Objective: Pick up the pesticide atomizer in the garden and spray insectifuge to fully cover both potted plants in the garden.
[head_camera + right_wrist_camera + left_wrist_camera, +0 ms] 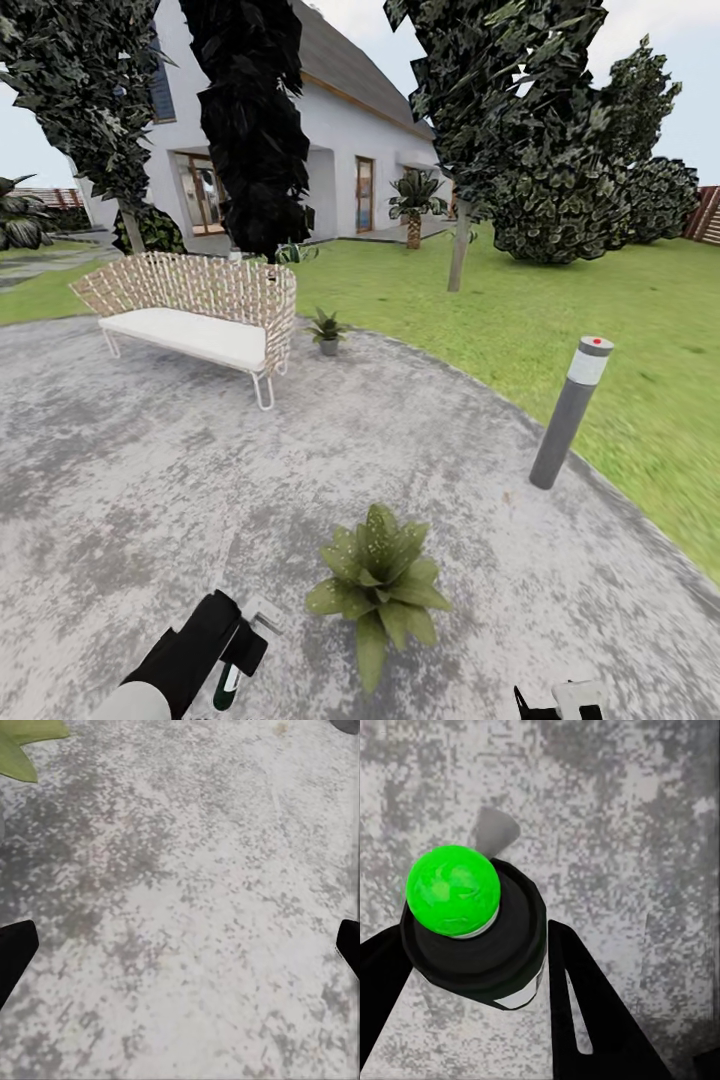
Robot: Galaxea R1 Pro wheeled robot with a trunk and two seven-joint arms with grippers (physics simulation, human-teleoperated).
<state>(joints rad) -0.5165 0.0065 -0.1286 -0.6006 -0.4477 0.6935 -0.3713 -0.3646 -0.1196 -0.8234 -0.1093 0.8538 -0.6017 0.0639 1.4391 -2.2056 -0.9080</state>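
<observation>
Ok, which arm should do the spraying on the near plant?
Left. The left gripper already holds the pesticide atomizer, just beside the near potted plant. The right gripper is open over bare patio, holding nothing.

I'm looking down on the round grey mottled patio (pixel 150 480), which fills the lower left and centre of my head view, with lawn (pixel 600 300) curving round its right and far edges. On the paving, a potted plant (pixel 378 585) stands at lower centre; a second potted plant (pixel 327 331) sits at the far rim, just right of a white-cushioned woven bench (pixel 195 310). A grey bollard light (pixel 570 412) rises at the right rim.
</observation>
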